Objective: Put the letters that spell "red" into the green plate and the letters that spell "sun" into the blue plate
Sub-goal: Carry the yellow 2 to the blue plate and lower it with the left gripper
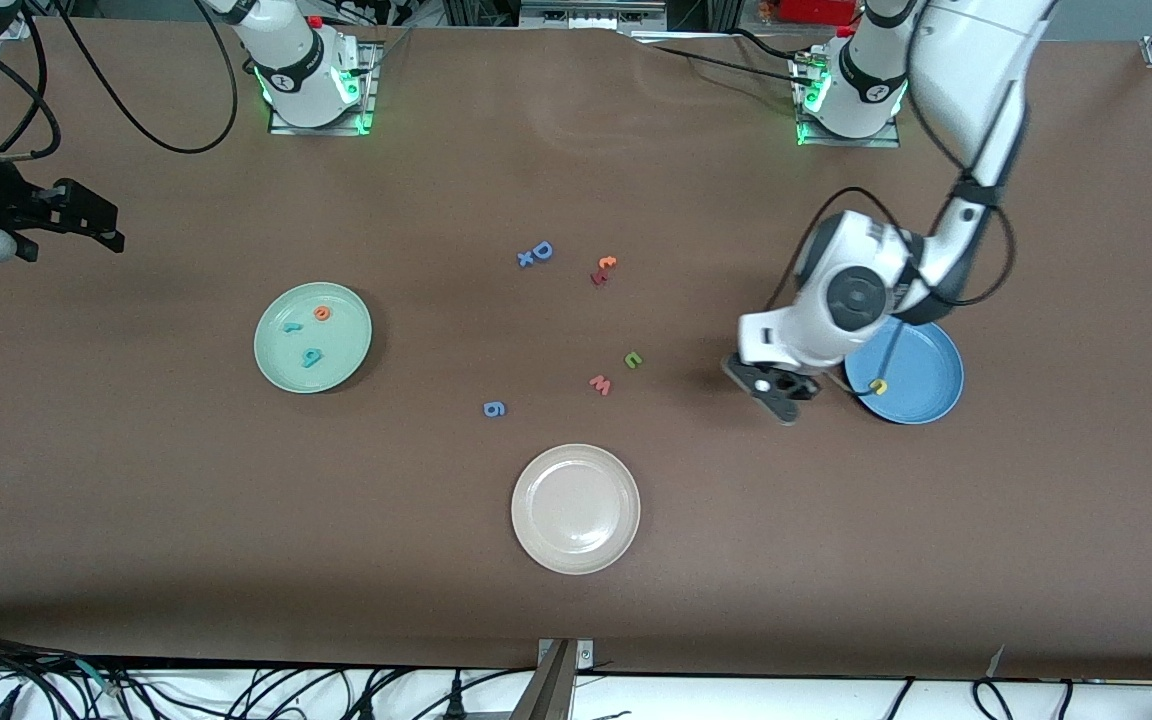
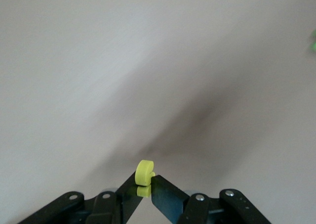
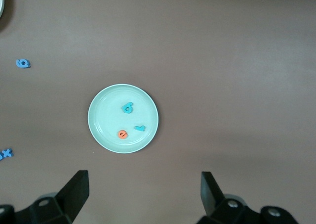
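A: Starting with the plates, why are they lying where they are?

B: The green plate (image 1: pixel 313 337) is sitting toward the right arm's end of the table and is already holding all of "red": the orange "e" (image 1: pixel 322 314), the teal "d" (image 1: pixel 311 357) and the small teal "r" (image 1: pixel 289 327). The blue plate (image 1: pixel 904 371) is sitting at the left arm's end, with a yellow "u"/"n" letter (image 1: pixel 877 387) lying in it near the rim. The cream-white plate (image 1: pixel 576 508), nearest the front camera, is carrying nothing.

A: And the arms?

B: The left gripper (image 2: pixel 144 184) is hanging low over the table just beside the blue plate, its jaws pinched tight on a small yellow letter (image 2: pixel 144 172), held edge-on so its shape is hard to read; I am judging it to be the "s", bound for that plate. The right gripper (image 3: pixel 143 194) is waiting high above the green plate, jaws spread wide and gripping nothing.

A: What is left?

B: The green "u"/"n" letter (image 1: pixel 633 359) is lying mid-table, near the pink-red "w" (image 1: pixel 600 384). The blue "D" (image 1: pixel 541 250), blue "g" (image 1: pixel 494 408) and orange "t" (image 1: pixel 606 264) are staying out as decoys.

A: Any brands or labels?

B: None that I can read; the only writing is the toy letters themselves.
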{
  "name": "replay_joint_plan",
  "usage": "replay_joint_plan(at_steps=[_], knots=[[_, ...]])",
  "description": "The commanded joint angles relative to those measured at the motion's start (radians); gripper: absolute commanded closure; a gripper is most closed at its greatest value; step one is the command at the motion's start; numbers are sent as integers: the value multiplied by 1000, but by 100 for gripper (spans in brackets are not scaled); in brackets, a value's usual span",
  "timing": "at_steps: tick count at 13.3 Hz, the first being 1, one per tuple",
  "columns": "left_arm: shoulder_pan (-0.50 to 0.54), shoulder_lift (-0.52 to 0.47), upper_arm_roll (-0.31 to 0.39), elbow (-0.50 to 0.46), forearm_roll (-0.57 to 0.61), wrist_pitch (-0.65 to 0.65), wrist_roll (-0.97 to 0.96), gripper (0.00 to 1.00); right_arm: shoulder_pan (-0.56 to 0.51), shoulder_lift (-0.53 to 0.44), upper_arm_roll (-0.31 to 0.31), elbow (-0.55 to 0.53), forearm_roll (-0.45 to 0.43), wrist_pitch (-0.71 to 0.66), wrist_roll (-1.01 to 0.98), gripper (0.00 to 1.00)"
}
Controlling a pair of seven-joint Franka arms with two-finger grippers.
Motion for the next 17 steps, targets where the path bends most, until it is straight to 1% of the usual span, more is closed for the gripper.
replay_joint_plan(at_steps=[1, 4, 6, 7, 8, 9, 10, 11, 12, 14, 16, 17], knots=[[113, -29, -6, -40, -33, -37, 114, 83, -16, 2, 1, 16, 23, -8, 41, 0], [229, -20, -3, -64, -24, -36, 246, 82, -16, 2, 1, 14, 23, -10, 41, 0], [270, -29, 17, -64, -24, -40, 333, 82, -16, 2, 1, 14, 23, -8, 42, 0], [270, -29, 19, -64, -24, -40, 340, 76, -16, 3, 1, 14, 23, -5, 54, 0], [258, -29, 16, -61, -35, -40, 319, 66, -16, 3, 1, 14, 23, -4, 74, 0], [238, -33, 5, -52, -35, -40, 261, 39, -15, 3, 1, 14, 23, -5, 108, 0], [197, -40, 2, -38, -33, -40, 177, 22, -15, 3, 3, 14, 23, -8, 130, 0], [169, -39, 3, -31, -21, -36, 132, 0, -15, 5, 3, 14, 25, -11, 130, 0], [146, -33, 3, -27, -21, -26, 121, 0, -13, 3, 7, 16, 22, -11, 130, 0], [143, -23, 3, -29, -23, 27, 116, 0, -12, 2, 12, 16, 20, -11, 131, 0], [143, -20, 5, -29, -23, 39, 116, 0, -12, 0, 13, 16, 20, -13, 128, 0], [143, -13, 5, -29, -23, 73, 117, 0, -10, -1, 13, 16, 20, -13, 130, 0]])
